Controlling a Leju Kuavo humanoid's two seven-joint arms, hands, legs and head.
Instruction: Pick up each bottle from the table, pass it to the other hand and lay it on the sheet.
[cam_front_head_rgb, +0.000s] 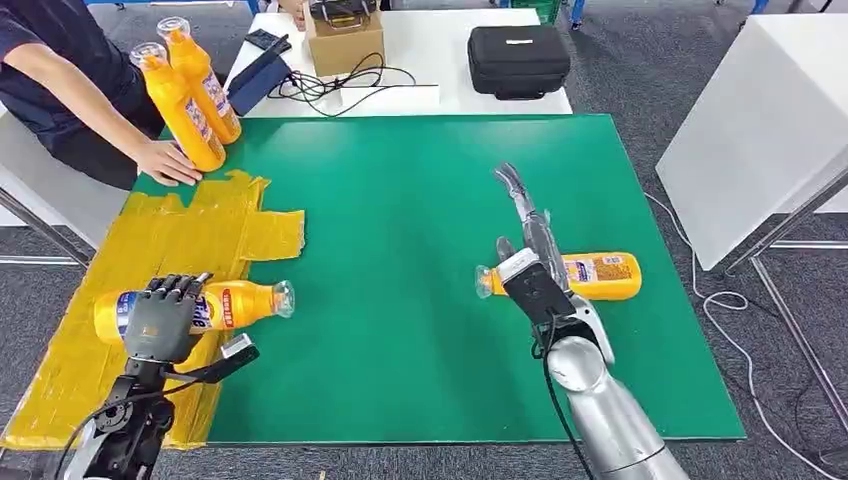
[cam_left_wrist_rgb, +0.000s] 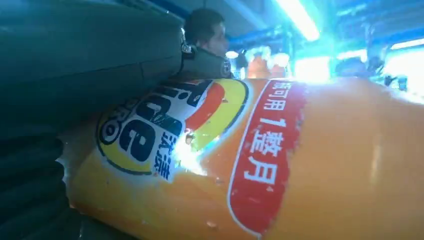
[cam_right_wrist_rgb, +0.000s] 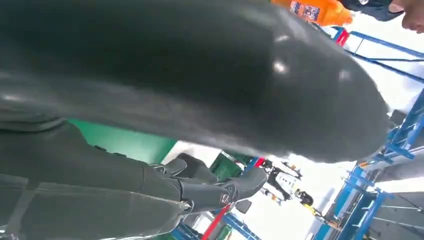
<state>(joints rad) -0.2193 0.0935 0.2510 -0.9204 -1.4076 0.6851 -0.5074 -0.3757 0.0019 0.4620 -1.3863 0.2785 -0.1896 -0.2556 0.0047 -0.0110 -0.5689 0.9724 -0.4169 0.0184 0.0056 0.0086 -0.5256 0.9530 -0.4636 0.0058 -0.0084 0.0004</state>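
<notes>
Green mat (cam_front_head_rgb: 400, 300) on a table, grey carpet around, white tables behind.
At lower left the left hand (cam_front_head_rgb: 160, 318) grips a glossy orange bottle (cam_front_head_rgb: 245, 303) in the air above the crinkled yellow sheet (cam_front_head_rgb: 150, 235); right of centre the right hand (cam_front_head_rgb: 528, 235), fingers straight and apart, holds nothing, above a second bottle (cam_front_head_rgb: 600, 275) lying on the mat.

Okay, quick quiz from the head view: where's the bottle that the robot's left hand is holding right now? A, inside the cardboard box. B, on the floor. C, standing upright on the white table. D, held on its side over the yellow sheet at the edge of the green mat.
D: the left hand grips the bottle, which is held on its side over the yellow sheet, its cap end pointing toward the green mat.
</notes>
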